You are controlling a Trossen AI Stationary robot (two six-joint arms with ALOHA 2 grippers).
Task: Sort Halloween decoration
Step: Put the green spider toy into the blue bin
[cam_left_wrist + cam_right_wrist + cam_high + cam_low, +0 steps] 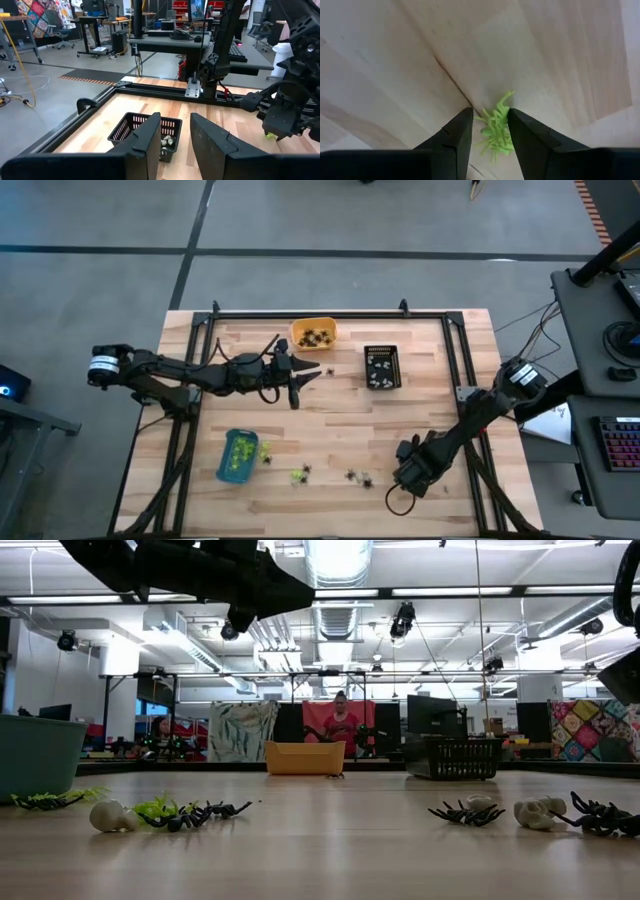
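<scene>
The pale wooden tabletop (340, 415) sits in an open workshop. The right end effector (489, 131) has a lime-green trinket (496, 131) between its part-open fingers. The left end effector (306, 379) hovers part-open, empty, near the orange tray (313, 333) and black basket (381, 367); loose trinkets (358, 476) lie beside the right one.

Lime-green trinket (495, 131) sits between the right hand's (489, 131) fingers; black spiders (360, 477) and whitish bits lie loose nearby.

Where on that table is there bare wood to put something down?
Bare wood lies between the black tray and the loose trinkets, and along the table's right edge. It is crowded near the blue tray and along the front edge.
</scene>
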